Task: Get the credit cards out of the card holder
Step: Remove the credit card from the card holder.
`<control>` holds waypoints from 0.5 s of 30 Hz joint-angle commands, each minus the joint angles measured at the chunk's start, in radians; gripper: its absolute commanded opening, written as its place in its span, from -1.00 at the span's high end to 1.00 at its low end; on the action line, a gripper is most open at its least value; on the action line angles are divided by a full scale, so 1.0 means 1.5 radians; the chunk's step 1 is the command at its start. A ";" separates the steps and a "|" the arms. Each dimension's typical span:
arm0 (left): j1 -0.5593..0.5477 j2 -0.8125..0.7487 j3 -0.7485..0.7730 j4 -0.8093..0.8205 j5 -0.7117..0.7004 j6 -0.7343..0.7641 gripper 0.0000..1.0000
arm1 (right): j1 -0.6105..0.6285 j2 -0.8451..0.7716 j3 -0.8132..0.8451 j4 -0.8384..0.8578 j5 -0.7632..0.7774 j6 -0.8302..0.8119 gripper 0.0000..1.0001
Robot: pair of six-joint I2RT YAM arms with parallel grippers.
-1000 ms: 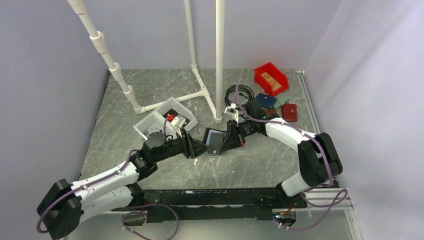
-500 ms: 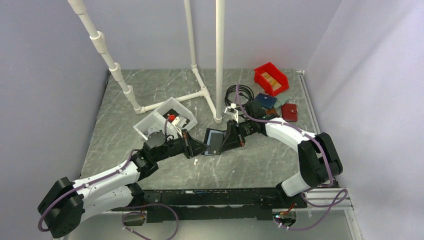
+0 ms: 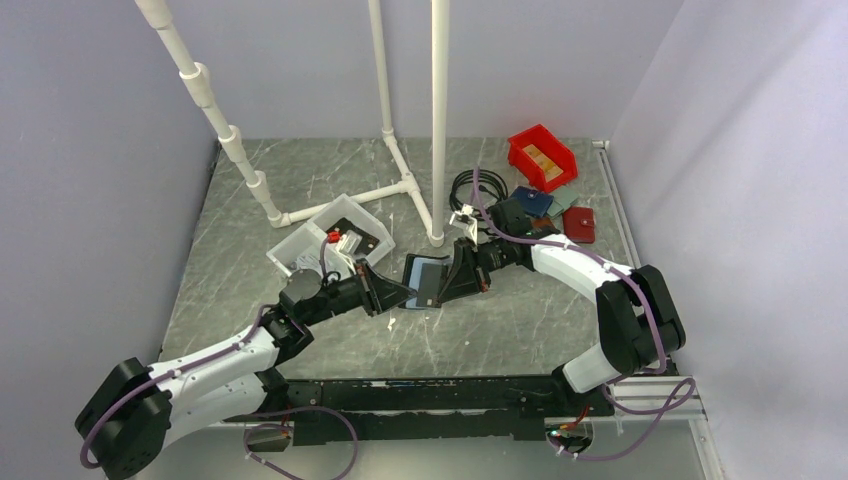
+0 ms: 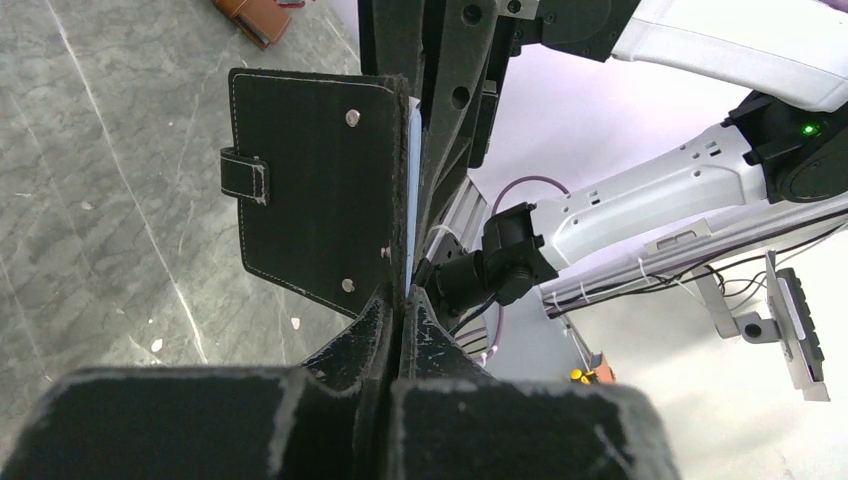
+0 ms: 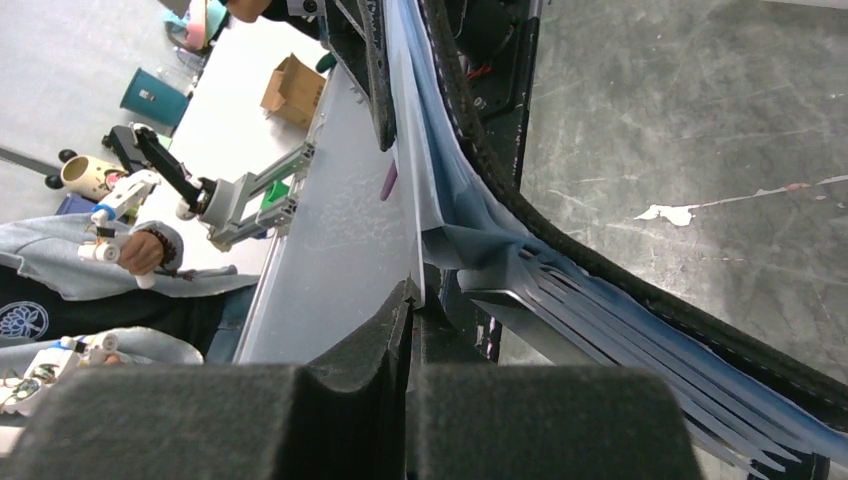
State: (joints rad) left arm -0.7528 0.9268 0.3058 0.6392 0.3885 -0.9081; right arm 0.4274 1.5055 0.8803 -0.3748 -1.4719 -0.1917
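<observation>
Left gripper (image 3: 398,294) and right gripper (image 3: 449,282) both pinch the card holder (image 3: 424,279).
It spans between them; you'd likely draw its pale left edge leftward.

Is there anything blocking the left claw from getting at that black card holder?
Nothing visible does. The left gripper is shut right on the card holder at its edge, and the right gripper pinches it from the opposite side.
</observation>
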 commanded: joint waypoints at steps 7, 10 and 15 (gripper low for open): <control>0.017 -0.042 -0.012 0.059 -0.010 -0.014 1.00 | -0.002 0.002 0.025 -0.012 -0.008 -0.038 1.00; 0.021 -0.060 -0.022 0.041 -0.011 -0.014 1.00 | -0.002 0.005 0.029 -0.023 -0.006 -0.048 1.00; 0.026 -0.088 -0.043 0.025 -0.012 -0.017 1.00 | -0.003 0.010 0.035 -0.044 0.000 -0.069 1.00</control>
State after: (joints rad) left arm -0.7250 0.8371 0.2520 0.6384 0.3866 -0.9260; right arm 0.4267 1.5124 0.8913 -0.4156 -1.4666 -0.2310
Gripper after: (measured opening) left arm 0.024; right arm 0.009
